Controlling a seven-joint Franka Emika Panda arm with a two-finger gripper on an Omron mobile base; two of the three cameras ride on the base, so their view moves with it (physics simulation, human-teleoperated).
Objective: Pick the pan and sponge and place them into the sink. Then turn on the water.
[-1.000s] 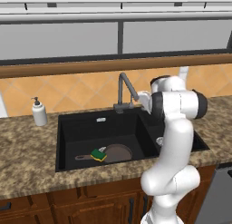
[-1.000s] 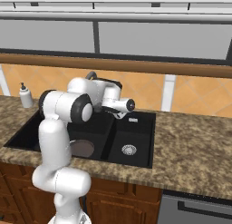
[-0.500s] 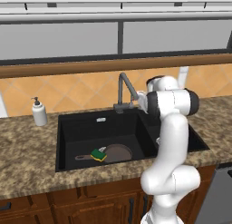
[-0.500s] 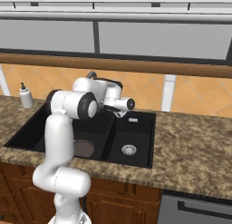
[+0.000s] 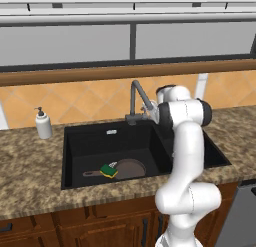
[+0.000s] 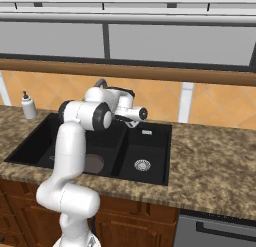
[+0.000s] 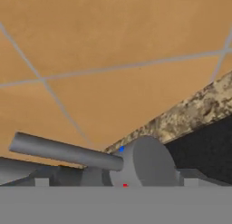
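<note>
The pan lies flat in the large basin of the black sink, its thin handle pointing left. Against the pan's left edge rests the sponge, green side up. My gripper is up at the back of the sink beside the grey faucet, open and holding nothing. From the right it sits at the faucet's foot. In the hand view the faucet's round base and its lever are very close, just ahead of the fingers. No water is in view at the spout.
A white soap dispenser stands on the granite counter left of the sink. The smaller right basin has a metal drain. Orange tiled wall and a wooden ledge rise close behind the faucet. A dishwasher front sits at the lower right.
The arm has shifted a little toward the faucet, bringing the hand closer to its base. The jaws have stayed open. Pan and sponge have not moved.
</note>
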